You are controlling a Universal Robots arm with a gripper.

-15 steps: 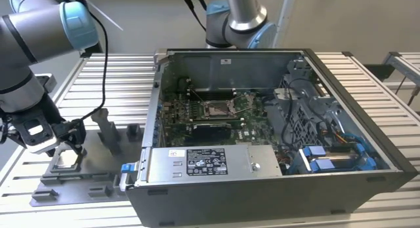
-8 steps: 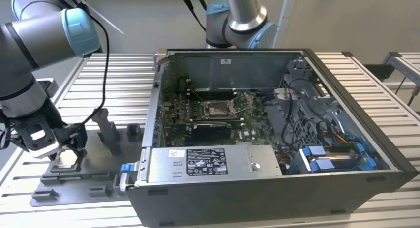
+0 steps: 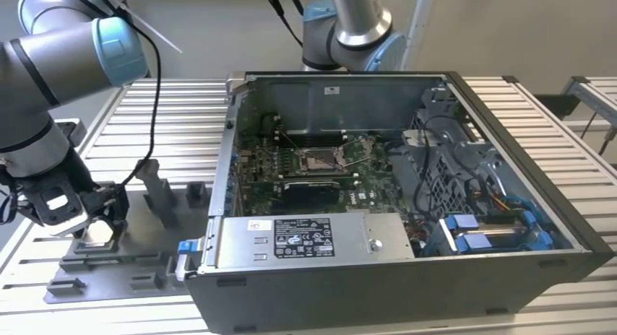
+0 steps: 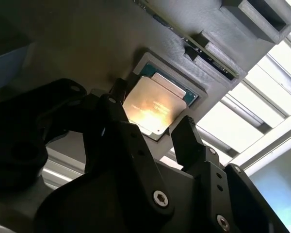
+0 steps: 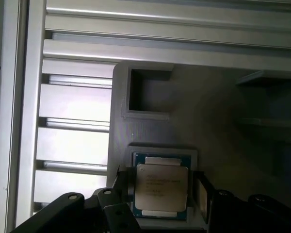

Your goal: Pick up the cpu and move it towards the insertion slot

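The cpu point(image 4: 157, 104) is a thin square chip with a silvery face. It lies flat in a recess of the grey fixture plate point(image 3: 154, 237) at the exterior view's left, outside the computer case. My gripper point(image 4: 153, 110) is down over it and open, with one black finger on each side of the chip point(image 5: 162, 187) and a narrow gap at both edges. In the exterior view the gripper point(image 3: 95, 230) hides only a small part of the cpu. The insertion slot point(image 3: 323, 158) sits with its shiny frame in the middle of the motherboard inside the case, well to the right of the gripper.
The open computer case point(image 3: 511, 176) has tall metal walls, a silver power supply point(image 3: 308, 237) at its front and cables with blue drive brackets point(image 3: 492, 230) at its right. Upright grey fixture posts point(image 3: 159, 190) stand between gripper and case. A second arm's base point(image 3: 347, 32) rises behind the case.
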